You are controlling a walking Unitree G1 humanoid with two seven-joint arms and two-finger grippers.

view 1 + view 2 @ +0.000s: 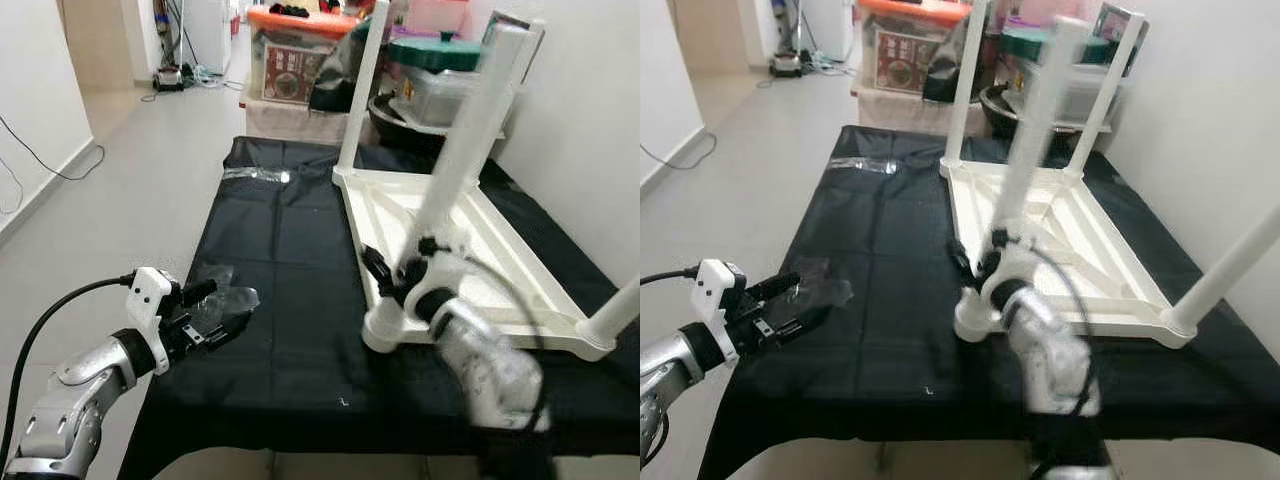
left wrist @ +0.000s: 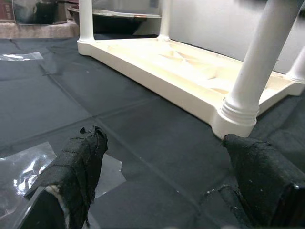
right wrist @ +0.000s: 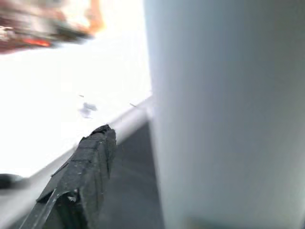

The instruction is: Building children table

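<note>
White table (image 1: 470,250) lies upside down on black cloth (image 1: 280,290), legs up. My right gripper (image 1: 395,275) is at the near leg (image 1: 455,170), fingers around it; grip can't tell. My left gripper (image 1: 205,315) hovers open, empty, over plastic wrap (image 1: 225,295).

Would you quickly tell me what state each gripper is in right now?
Left gripper: open, holding nothing, over the black cloth.
Right gripper: at the near table leg; grip cannot be told.
</note>
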